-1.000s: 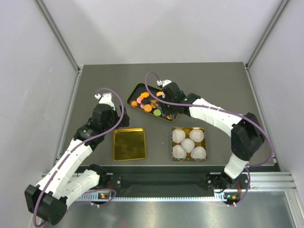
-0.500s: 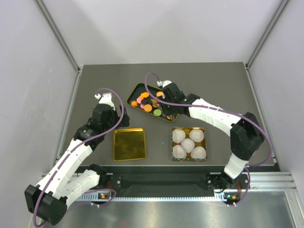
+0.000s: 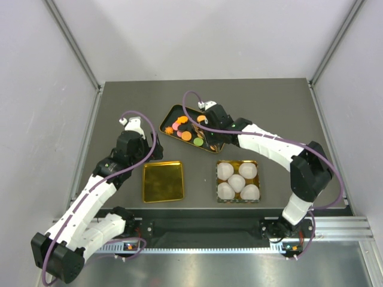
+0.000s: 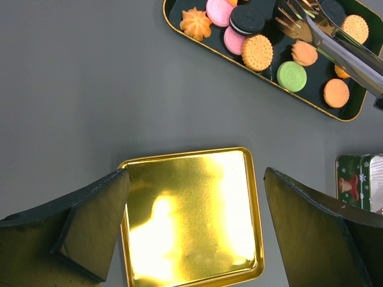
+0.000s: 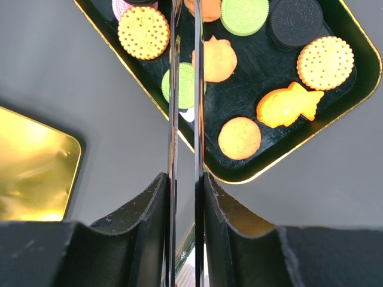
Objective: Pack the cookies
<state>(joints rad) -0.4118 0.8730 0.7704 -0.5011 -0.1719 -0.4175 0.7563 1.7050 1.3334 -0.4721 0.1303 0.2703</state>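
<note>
The cookies (image 3: 187,136) are small orange, green, pink and black pieces lying in a black gold-rimmed tray (image 3: 169,110) at the back centre. My right gripper (image 3: 210,122) is over that tray and shut on metal tongs (image 5: 173,89). The two tong blades run over a green cookie (image 5: 185,84), and their forked tips (image 4: 293,15) hover by a black cookie (image 4: 246,18) and an orange one. I cannot tell whether the tips hold anything. My left gripper (image 4: 196,173) is open and empty above a shiny gold square tray (image 4: 191,221).
A gold and green tin (image 3: 219,162) holding several white paper cups (image 3: 238,180) stands right of the gold tray (image 3: 163,181). Grey walls and metal frame rails enclose the table on three sides.
</note>
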